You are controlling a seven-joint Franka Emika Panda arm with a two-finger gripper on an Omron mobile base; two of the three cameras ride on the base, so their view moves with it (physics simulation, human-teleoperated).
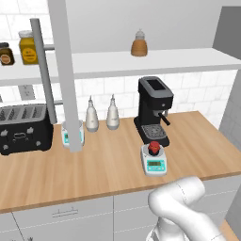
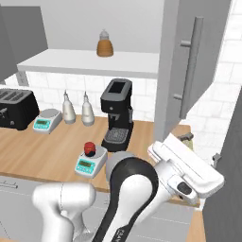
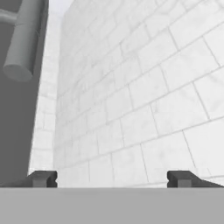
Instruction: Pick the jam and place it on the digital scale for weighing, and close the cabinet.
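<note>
The jam (image 1: 153, 148) already sits on the platter of the digital scale (image 1: 154, 162) just in front of the coffee machine (image 1: 153, 110), so your job now is the cabinet (image 2: 196, 66): get the hand behind the open door's outer face and sweep it shut in one smooth arc, pushing the flat panel, not the bar handle (image 3: 24, 41). Your gripper (image 3: 112, 179) is spread wide, holding nothing, its fingertips (image 3: 43, 178) free, the handle at 10 o'clock in the hand view.
</note>
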